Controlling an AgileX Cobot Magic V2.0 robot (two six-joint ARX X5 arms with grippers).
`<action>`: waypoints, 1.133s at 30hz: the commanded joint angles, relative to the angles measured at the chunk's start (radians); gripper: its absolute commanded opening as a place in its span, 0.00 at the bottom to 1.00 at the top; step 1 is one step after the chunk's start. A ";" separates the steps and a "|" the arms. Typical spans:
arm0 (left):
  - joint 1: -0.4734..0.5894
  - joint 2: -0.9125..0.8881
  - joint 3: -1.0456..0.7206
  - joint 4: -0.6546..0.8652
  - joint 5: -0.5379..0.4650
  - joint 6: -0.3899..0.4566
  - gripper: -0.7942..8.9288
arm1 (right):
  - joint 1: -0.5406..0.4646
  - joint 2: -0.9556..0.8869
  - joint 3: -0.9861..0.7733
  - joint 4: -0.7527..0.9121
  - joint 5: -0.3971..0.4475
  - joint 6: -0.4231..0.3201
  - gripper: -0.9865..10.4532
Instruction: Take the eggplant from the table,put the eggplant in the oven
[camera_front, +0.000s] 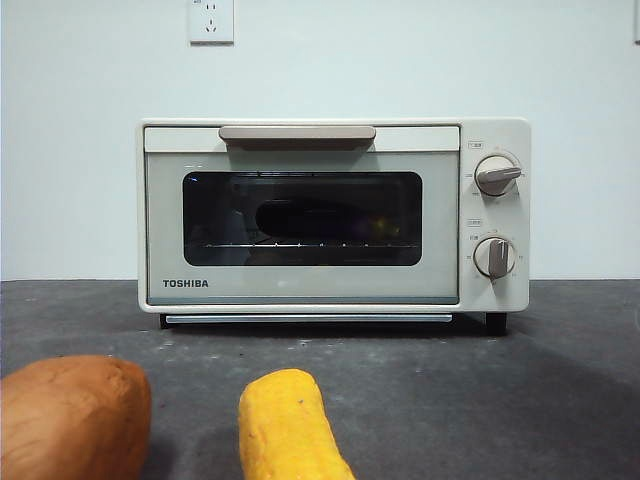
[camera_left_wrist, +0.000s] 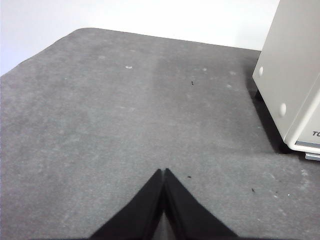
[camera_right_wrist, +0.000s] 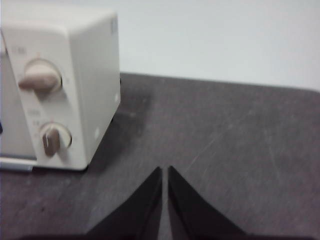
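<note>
The cream-white Toshiba oven (camera_front: 335, 215) stands at the back of the dark grey table (camera_front: 520, 390) with its door closed. Through the dark glass, a long dark eggplant (camera_front: 320, 217) lies on the wire rack inside. My left gripper (camera_left_wrist: 164, 172) is shut and empty over bare table, to the left of the oven's side wall (camera_left_wrist: 295, 75). My right gripper (camera_right_wrist: 165, 170) is shut and empty too, over the table to the right of the oven's knobs (camera_right_wrist: 42, 80). Neither arm shows in the front view.
An orange-brown sweet potato (camera_front: 72, 415) lies at the front left, and a yellow corn-like cylinder (camera_front: 288, 425) beside it near the front edge. A wall socket (camera_front: 211, 20) sits on the white wall behind the oven.
</note>
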 joint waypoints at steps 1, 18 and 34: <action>0.002 -0.001 -0.016 -0.004 0.003 -0.003 0.09 | -0.001 -0.031 -0.037 0.010 -0.004 0.043 0.09; 0.002 -0.001 -0.016 -0.004 0.003 -0.003 0.09 | 0.007 -0.089 -0.083 -0.104 -0.089 0.127 0.09; 0.002 -0.001 -0.016 -0.004 0.003 -0.003 0.09 | 0.006 -0.089 -0.083 -0.103 -0.090 0.127 0.09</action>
